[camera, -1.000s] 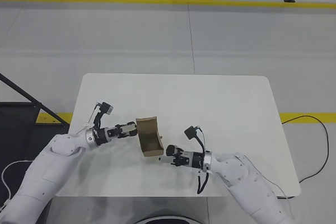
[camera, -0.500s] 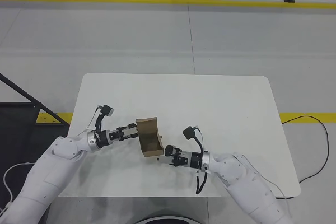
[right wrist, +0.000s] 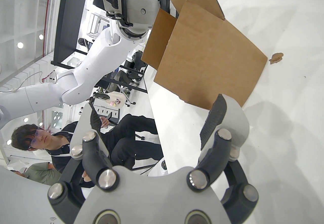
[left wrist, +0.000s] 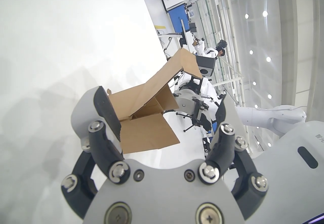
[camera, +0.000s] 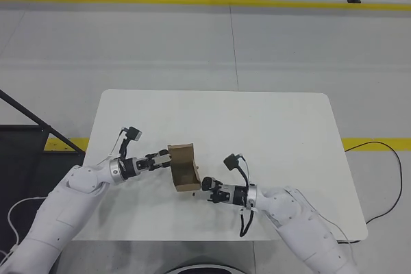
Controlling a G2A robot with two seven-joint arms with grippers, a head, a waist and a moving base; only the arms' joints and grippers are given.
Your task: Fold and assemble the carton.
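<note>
White worktop (camera: 274, 130). Brown carton (camera: 182, 166), partly folded with flaps loose, sits just left of the middle, between both claws. Left claw (camera: 164, 158) is spread wide at the carton's left flap. Right claw (camera: 206, 185) is spread wide just beside its near corner. Small cardboard scrap (right wrist: 276, 57) lies beside the carton.
</note>
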